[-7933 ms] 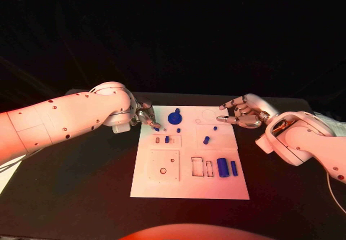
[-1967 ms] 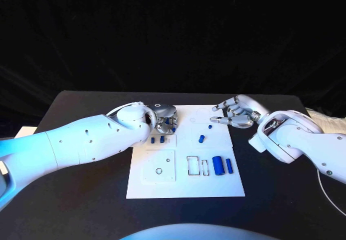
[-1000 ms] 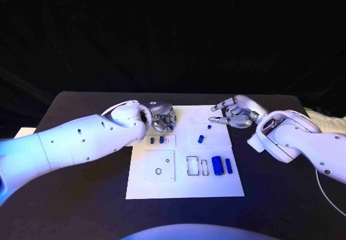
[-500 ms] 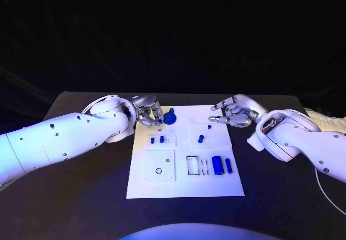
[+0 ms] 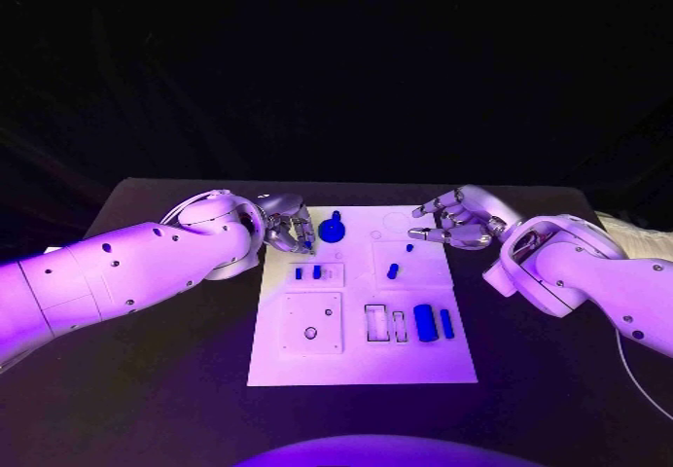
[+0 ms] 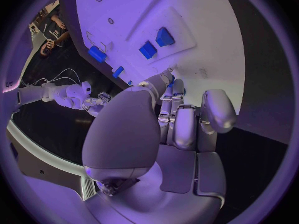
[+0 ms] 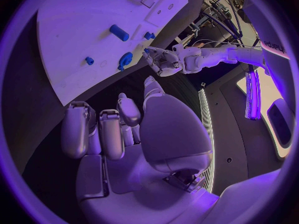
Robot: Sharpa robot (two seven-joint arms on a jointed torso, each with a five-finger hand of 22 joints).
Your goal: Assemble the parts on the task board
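The white task board [image 5: 362, 341] lies in the middle of the black table. At its far end a round blue part with a stem [image 5: 333, 230] sits on the board. My left hand [image 5: 291, 231] hovers just left of it at the board's far left corner, fingers pointing down and holding a small blue part. Two small blue blocks [image 5: 307, 272] stand in a raised plate, and a blue peg [image 5: 393, 270] and a tiny blue stud [image 5: 408, 247] sit nearby. A blue cylinder [image 5: 425, 322] and a thin blue bar [image 5: 447, 324] lie at the board's right. My right hand [image 5: 451, 222] is empty at the far right corner.
An empty rectangular slot [image 5: 380, 323] lies left of the cylinder. A square plate with holes [image 5: 310, 322] takes up the board's near left. In the right wrist view the left hand [image 7: 163, 60] appears beyond the board's [image 7: 81, 40] edge. Black table surrounds the board.
Over the last second my left hand came down a little beside the round blue part, which still shows uncovered. The right hand has stayed in place.
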